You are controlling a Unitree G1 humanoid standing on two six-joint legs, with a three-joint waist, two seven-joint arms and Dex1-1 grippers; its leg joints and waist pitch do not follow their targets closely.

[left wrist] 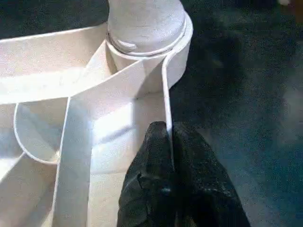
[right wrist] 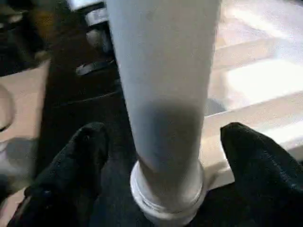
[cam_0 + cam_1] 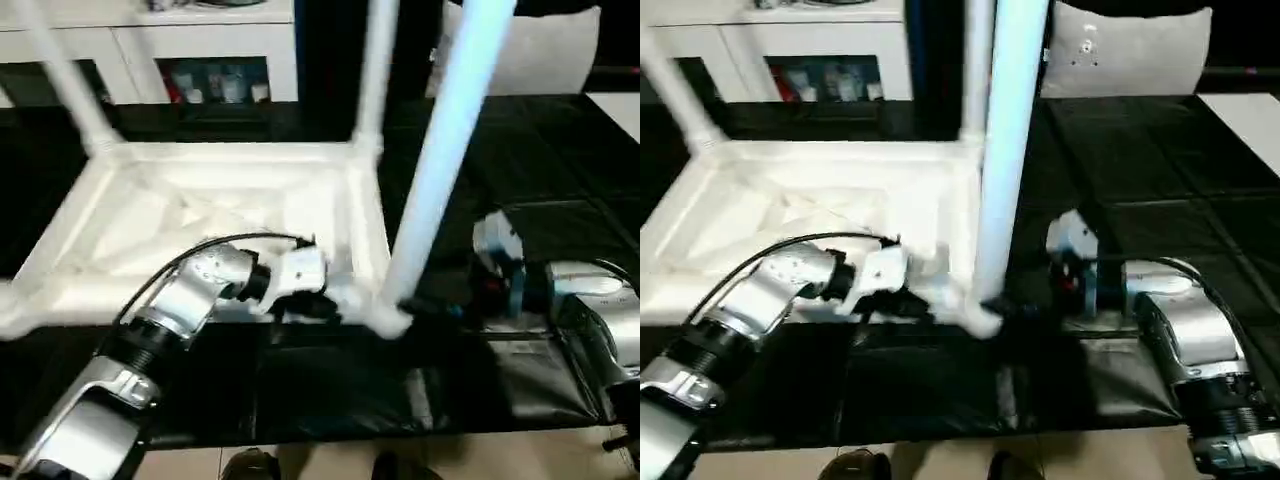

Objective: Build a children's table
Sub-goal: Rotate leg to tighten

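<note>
On the black table [image 3: 560, 250] the upturned children's table [image 3: 200, 215] lies; the left claw [image 1: 166, 142] pinches its rim at six o'clock, and the right claw [image 2: 161, 142] is spread around the near leg [image 3: 440, 150]. Unheld, that leg could tilt from its socket.

The children's table [image 3: 230, 215] is white plastic with a smooth, slightly glossy finish, including its tube legs [image 3: 440, 160]. The surface [image 3: 560, 170] carries a black, creased, faintly shiny covering. The forearms [image 3: 1180, 320] are brushed silver metal. The fingers [image 1: 189, 189] appear matt black and finely textured.
</note>
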